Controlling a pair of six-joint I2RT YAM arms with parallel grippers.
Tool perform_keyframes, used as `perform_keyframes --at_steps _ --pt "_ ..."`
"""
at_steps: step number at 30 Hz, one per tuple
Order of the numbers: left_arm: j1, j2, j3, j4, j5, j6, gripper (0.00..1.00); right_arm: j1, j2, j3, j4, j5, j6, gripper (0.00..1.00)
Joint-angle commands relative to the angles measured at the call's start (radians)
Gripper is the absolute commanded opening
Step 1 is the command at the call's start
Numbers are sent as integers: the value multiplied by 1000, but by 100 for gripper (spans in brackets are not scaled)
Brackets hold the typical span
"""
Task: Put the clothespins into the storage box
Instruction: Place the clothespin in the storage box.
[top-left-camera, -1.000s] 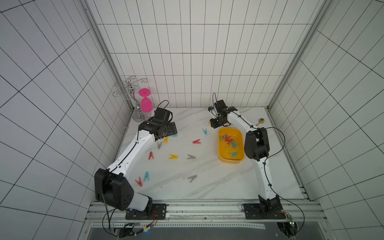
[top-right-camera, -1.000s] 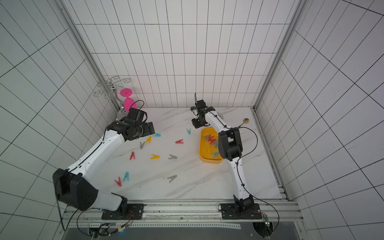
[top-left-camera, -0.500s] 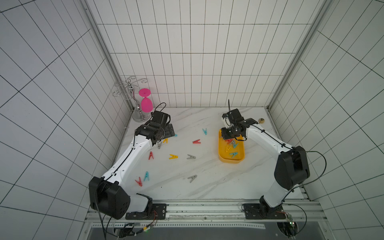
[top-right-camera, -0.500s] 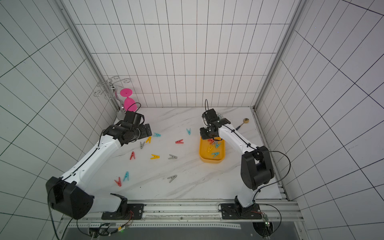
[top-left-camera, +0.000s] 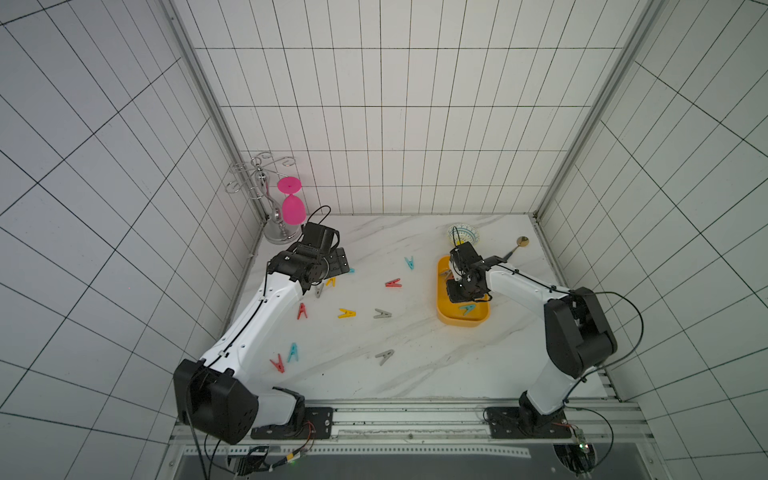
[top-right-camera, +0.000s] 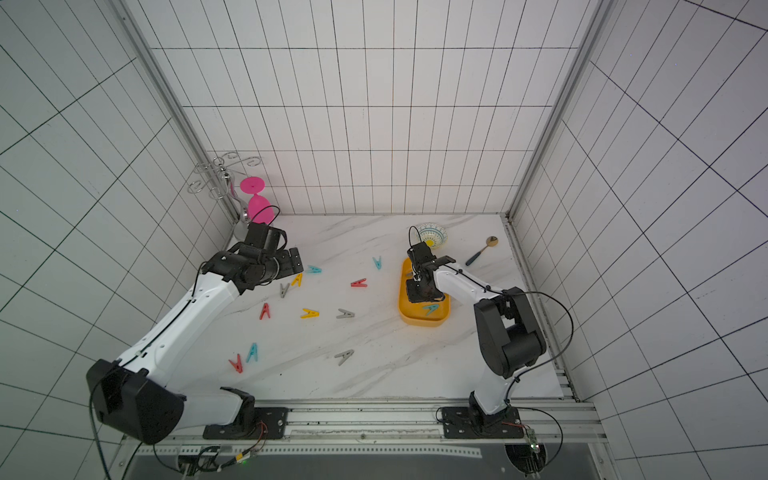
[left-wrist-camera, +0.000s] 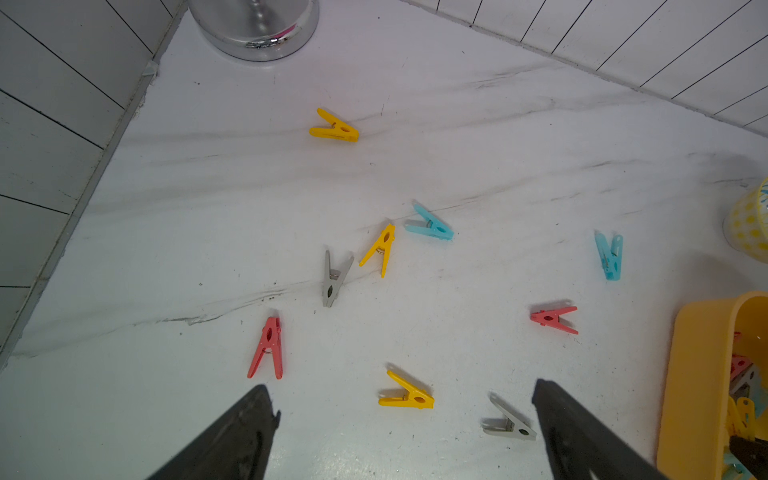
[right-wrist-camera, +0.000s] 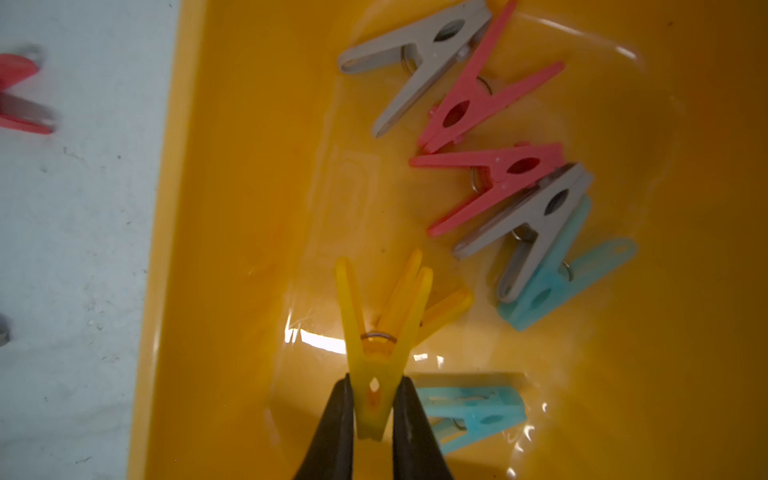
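Now right gripper (right-wrist-camera: 372, 399), fingers clamped on a yellow clothespin (right-wrist-camera: 376, 365), has swung over the storage box (right-wrist-camera: 257, 208) near the tabletop's (top-left-camera: 415, 374) right edge; only release remains. Left gripper (left-wrist-camera: 403, 388) gapes empty above loose clothespins (left-wrist-camera: 332, 278).

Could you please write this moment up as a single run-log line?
right gripper: shut on yellow clothespin, over storage box | left gripper: open, near loose clothespins | phase: pin not yet released
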Motion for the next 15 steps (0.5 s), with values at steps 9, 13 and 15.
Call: perform_keyframes --at_steps 9,13,15 --pt "-1 16 10 3 -14 13 98 22 104 106 46 48 50 16" --pt "0 24 16 7 -19 14 98 35 100 130 35 65 54 17" --pt "0 28 17 7 -20 14 98 36 116 147 29 58 54 18"
